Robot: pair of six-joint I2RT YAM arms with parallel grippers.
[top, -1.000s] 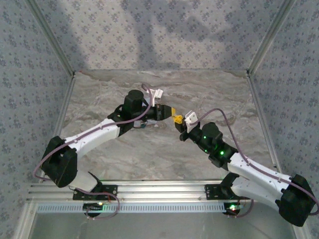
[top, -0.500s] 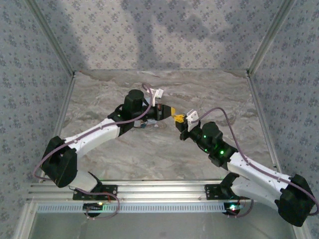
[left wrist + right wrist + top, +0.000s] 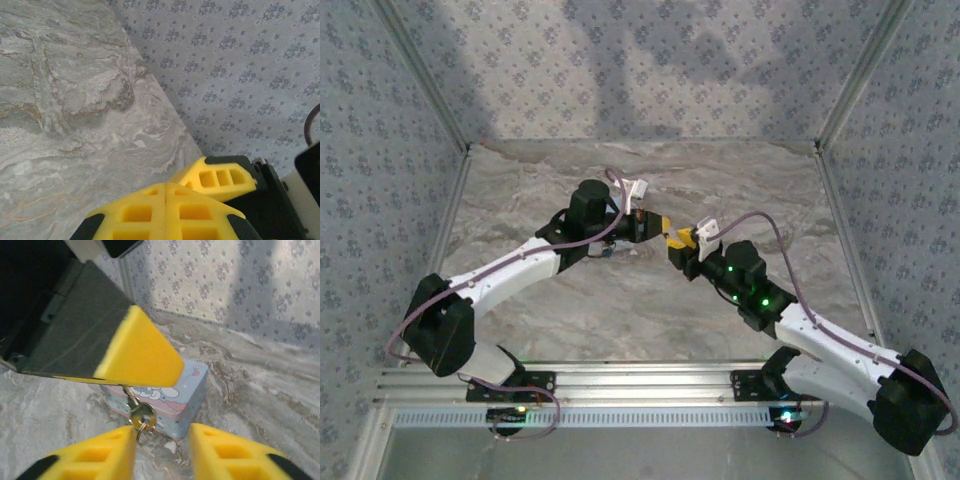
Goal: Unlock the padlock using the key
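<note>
Top camera: high above and behind the near edge of the marbled table [image 3: 620, 320], looking down and forward over the whole table to the patterned wall [image 3: 640, 70] at its far edge.

Left wrist camera: very close above the table's middle, looking past the left gripper [image 3: 165, 194] toward the table's right edge.

Right wrist camera: also close above the table's middle, looking past the right gripper [image 3: 162, 437] toward the table's far left corner.

All three views share the table's middle, and each wrist view catches the other arm's yellow pad.

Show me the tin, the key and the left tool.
tin [image 3: 181, 386]: right wrist view, cartoon lid.
key [image 3: 142, 415]: right wrist view, brass head.
left tool [image 3: 166, 192]: left wrist view, seam between shut pads.
</note>
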